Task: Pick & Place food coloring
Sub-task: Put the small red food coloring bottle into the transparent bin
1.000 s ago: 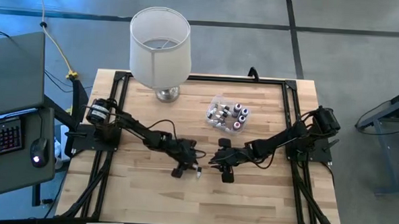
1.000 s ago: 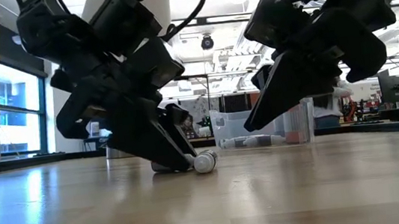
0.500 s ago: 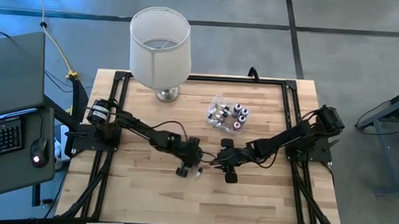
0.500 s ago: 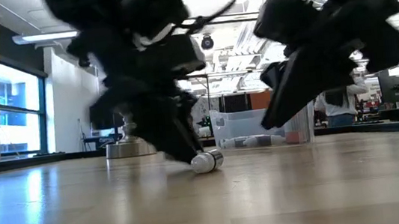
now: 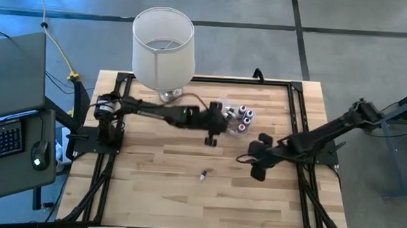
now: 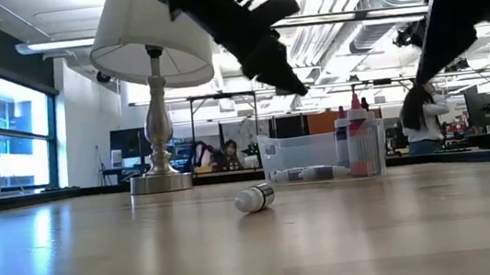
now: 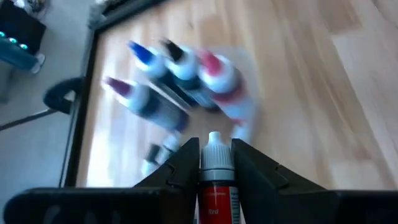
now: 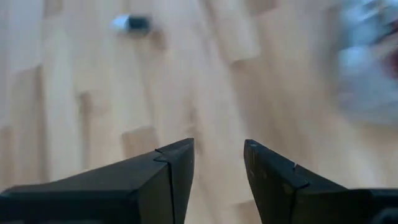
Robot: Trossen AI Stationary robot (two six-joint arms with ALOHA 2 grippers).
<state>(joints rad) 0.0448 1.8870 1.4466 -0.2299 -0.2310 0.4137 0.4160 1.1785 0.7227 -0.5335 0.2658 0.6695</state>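
Observation:
My left gripper (image 5: 218, 117) hovers at the clear tub (image 5: 232, 117), shut on a red-labelled food coloring bottle (image 7: 214, 180) with a white cap. The left wrist view looks past it at several more bottles (image 7: 180, 74) in the tub, some upright, some lying down. One small bottle (image 5: 203, 174) lies on its side on the bare wood, toward the near edge; the low view (image 6: 255, 197) and right wrist view (image 8: 130, 23) show it too. My right gripper (image 5: 250, 159) is open and empty above the table, right of that bottle, fingers (image 8: 177, 162) apart. My left gripper pinches the red bottle between its two fingers (image 7: 186, 158), at the neck just below the white cap (image 7: 214, 146). The bottle lies along the fingers with its cap pointing out past the tips. It is lifted clear of the table, beside the tub.
A white-shaded lamp (image 5: 163, 47) on a metal base (image 6: 165, 181) stands at the far edge, left of the tub. A black frame (image 5: 296, 118) borders the wooden top. Bare wood lies along the near half. People and shelves show in the room behind.
My left gripper has risen from the table beside the lying bottle and swung toward the far edge and right, up to the tub, carrying the red bottle. My right gripper has lifted and drawn back toward the right edge. The lying bottle has stayed where it was.

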